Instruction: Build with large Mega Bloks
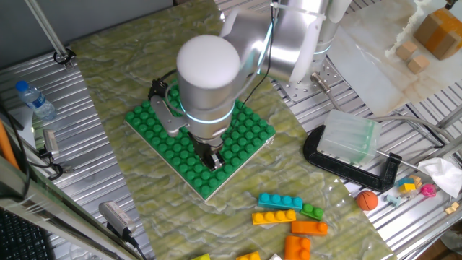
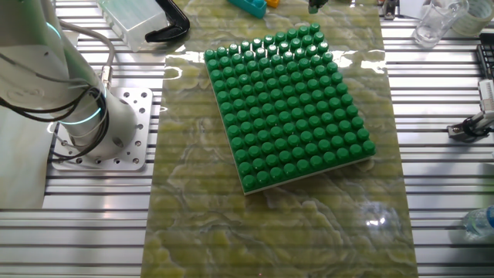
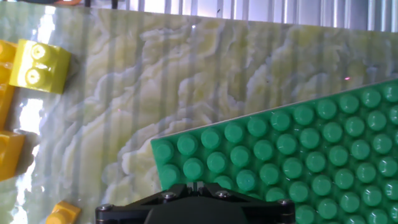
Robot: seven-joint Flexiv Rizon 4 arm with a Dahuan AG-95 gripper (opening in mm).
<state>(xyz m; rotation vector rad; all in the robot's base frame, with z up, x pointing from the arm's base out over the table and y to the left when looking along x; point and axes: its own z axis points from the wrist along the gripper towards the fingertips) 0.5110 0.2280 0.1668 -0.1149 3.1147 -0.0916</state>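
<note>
My gripper (image 1: 211, 157) hangs high over the front corner of the green baseplate (image 1: 249, 130), and it holds nothing that I can see. In the hand view the fingertips (image 3: 196, 185) are together above the plate's corner (image 3: 186, 155). Loose Mega Bloks lie on the mat to the front right: a cyan one (image 1: 280, 201), a yellow one (image 1: 273, 217), a green one (image 1: 312, 211) and orange ones (image 1: 309, 228). The hand view shows a yellow two-stud brick (image 3: 41, 65) at the left and more yellow bricks (image 3: 9, 152) at the frame edge. The baseplate (image 2: 289, 108) carries no bricks.
A small orange ball (image 1: 367, 200) lies right of the bricks. A black clamp (image 1: 346, 162) with a clear box (image 1: 350, 137) sits at the right. A water bottle (image 1: 35, 100) stands at the left. The arm's base (image 2: 100, 131) is bolted beside the mat.
</note>
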